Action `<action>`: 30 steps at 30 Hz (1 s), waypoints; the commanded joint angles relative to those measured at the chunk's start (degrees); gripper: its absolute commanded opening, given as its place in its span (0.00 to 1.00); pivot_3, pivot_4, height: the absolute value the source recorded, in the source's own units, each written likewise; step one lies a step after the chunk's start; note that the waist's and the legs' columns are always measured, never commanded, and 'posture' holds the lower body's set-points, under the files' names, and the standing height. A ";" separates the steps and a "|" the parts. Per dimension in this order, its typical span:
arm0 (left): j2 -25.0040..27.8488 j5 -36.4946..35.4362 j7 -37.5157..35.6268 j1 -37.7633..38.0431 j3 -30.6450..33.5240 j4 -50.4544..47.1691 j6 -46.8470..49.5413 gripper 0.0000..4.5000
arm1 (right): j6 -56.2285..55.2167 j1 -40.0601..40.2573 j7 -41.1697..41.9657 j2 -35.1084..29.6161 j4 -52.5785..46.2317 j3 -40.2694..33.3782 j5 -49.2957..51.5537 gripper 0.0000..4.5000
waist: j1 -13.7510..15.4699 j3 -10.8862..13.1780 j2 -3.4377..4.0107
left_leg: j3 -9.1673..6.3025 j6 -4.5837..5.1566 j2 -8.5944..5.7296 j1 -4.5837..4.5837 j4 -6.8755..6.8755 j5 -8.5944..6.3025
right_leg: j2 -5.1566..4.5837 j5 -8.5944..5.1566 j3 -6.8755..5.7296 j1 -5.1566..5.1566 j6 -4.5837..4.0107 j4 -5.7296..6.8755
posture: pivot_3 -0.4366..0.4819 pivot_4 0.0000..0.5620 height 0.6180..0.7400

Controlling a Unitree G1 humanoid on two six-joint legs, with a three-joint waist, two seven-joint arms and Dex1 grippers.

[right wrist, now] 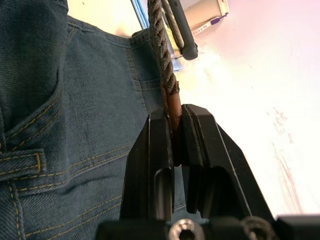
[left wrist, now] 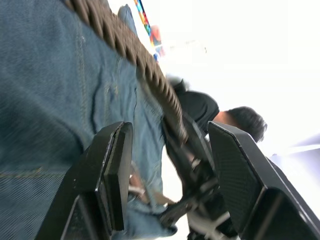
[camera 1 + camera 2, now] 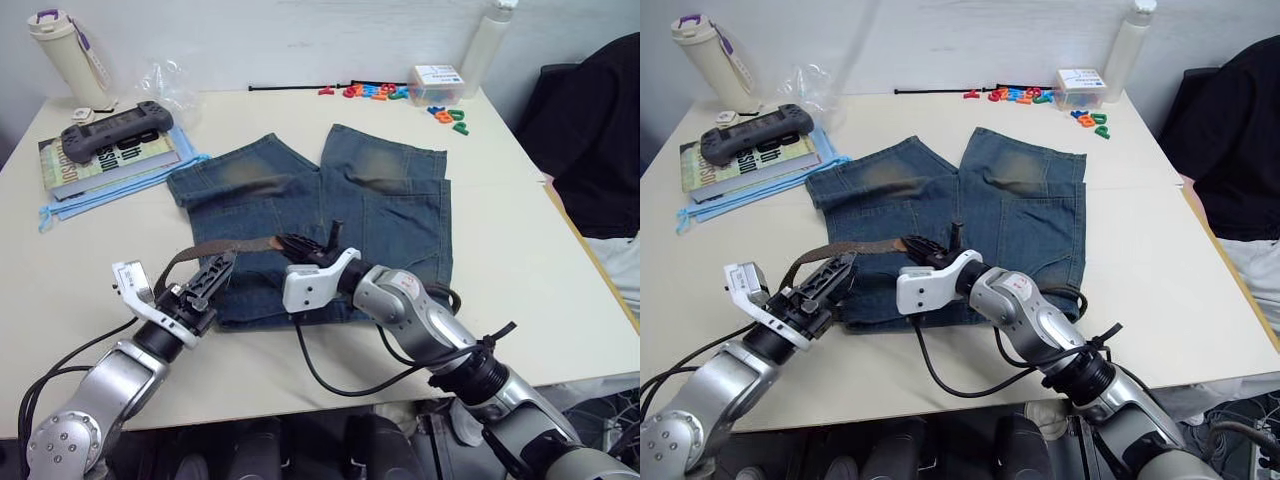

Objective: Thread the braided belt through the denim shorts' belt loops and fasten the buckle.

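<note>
Nearest, the left gripper (image 3: 212,279) stands with fingers apart at the waistband of the denim shorts (image 3: 390,215), while the right gripper (image 3: 296,246) is clamped on the braided belt (image 3: 215,248), which runs sideways between them above the counter (image 3: 520,250). Farther back lie a book (image 3: 105,160), a controller (image 3: 115,126) and coloured letters (image 3: 375,92).

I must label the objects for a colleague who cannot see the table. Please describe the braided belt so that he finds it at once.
Start at the blue denim shorts lying flat in the middle of the pale table. Over their waistband edge nearest the robot, a narrow dark-brown braided belt stretches between the two claws, its smooth brown tip pinched in the right claw. Unlike the thin black cable tie at the far edge, it is brown and woven.
</note>
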 commanded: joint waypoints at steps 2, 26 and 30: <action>-6.52 -8.23 13.51 -8.14 -2.20 0.00 -6.36 0.60 | -3.10 -0.76 -0.65 0.29 -1.51 -2.24 -1.22 0.00 | 0.03 -0.02 -0.04 | 0.00 0.03 0.00 -0.04 0.17 -0.05 | 0.05 0.00 -0.01 0.04 0.00 0.04 | 0.48 0.27 0.80; -12.05 -8.23 26.03 -15.41 -3.59 -3.67 -7.93 0.01 | -5.46 0.00 0.40 1.66 -1.18 -4.08 -2.28 0.00 | 0.18 -0.03 -0.05 | -0.03 0.01 0.03 -0.04 0.20 -0.03 | 0.18 0.00 0.00 0.11 0.00 -0.04 | 0.48 0.27 0.80; -12.20 -8.23 25.92 -15.75 -3.24 -4.05 -8.44 0.01 | -5.58 0.33 0.67 1.87 -1.22 -4.35 -2.40 0.00 | 0.17 -0.03 -0.06 | -0.03 0.00 0.03 -0.05 0.19 -0.04 | 0.19 0.00 0.00 0.11 0.00 -0.07 | 0.48 0.27 0.80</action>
